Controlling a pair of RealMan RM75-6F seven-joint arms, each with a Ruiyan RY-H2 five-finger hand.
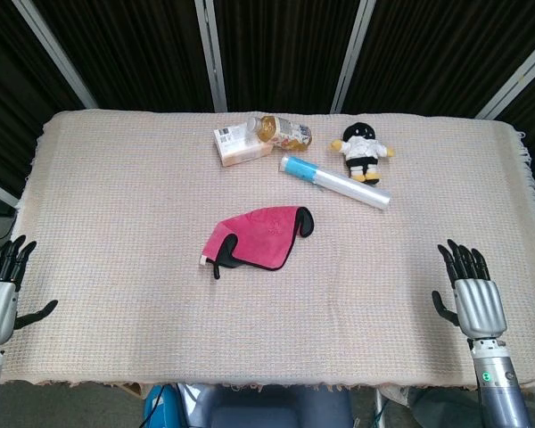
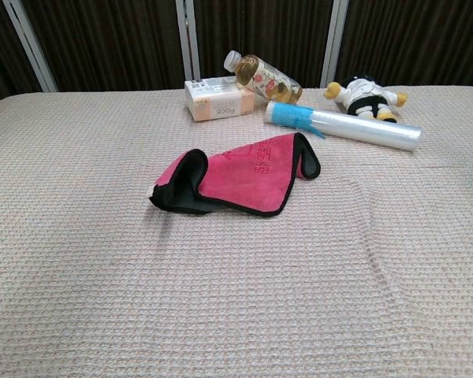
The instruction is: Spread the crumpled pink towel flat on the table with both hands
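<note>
Both hands idle at the near table corners, nothing held. Left hand [image 1: 2,290] sits at the near-left edge, fingers spread wide and pointing away from the robot; right hand [image 1: 470,290] mirrors it at the near-right edge, fingers also splayed. Neither appears in the chest view.

The crumpled pink microfibre towel with black edging [image 1: 260,238] lies at mid-table on the beige woven tablecloth [image 1: 116,223], well apart from both hands. It is folded over itself, one corner curled up at its far right end, black rim rolled at the near left end [image 2: 177,197].

Beyond it, along the far edge: a small white cardboard box [image 1: 241,144], a clear plastic drink bottle with amber liquid [image 1: 281,132] lying against it, a clear plastic-film roll with a blue end [image 1: 333,180], and a small black-and-white plush doll [image 1: 364,149].

Risks, as judged from here:
- Roll is near the towel's far corner; a wide outward sweep could knock it.
- Pinching only the top fold would drag the towel instead of opening it.
- Fingers may snag the loose-weave tablecloth and bunch it under the towel.

Hard to make out: how many layers are folded underneath; the small pale patch at the towel's left end is possibly a label. Left hand is partly cut by the frame edge.
</note>
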